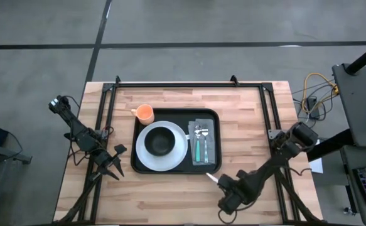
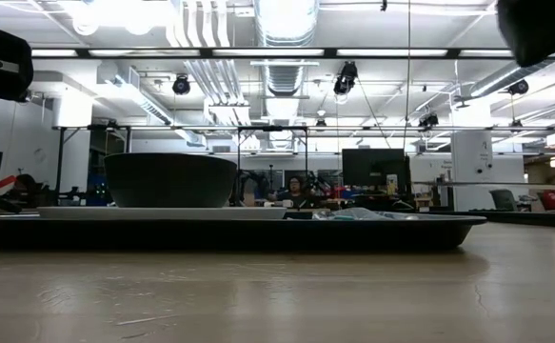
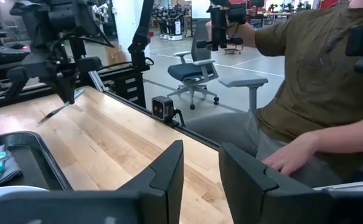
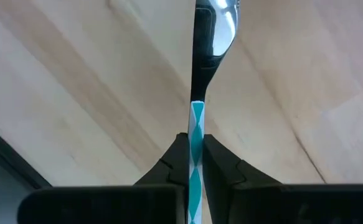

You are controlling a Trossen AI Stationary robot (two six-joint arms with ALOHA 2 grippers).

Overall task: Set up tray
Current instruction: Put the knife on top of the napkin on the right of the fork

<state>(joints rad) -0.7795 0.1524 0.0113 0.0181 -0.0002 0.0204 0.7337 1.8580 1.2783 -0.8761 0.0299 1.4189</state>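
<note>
Right tool (image 4: 195, 152), clamped on the teal-handled steel utensil (image 4: 198, 118), should lay it beside the cutlery on the flat black tray (image 1: 139, 166); left tool (image 1: 115, 160) waits open.

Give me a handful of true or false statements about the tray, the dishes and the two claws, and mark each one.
1. The black bowl sits on the white plate. True.
2. The orange cup stands in the middle of the tray. False: it is at the tray's far left corner.
3. The right claw is shut on a utensil with a teal-patterned handle. True.
4. The left claw holds the plate. False: it is open and empty, left of the tray.
5. The napkin lies bare. False: cutlery rests on it.
</note>
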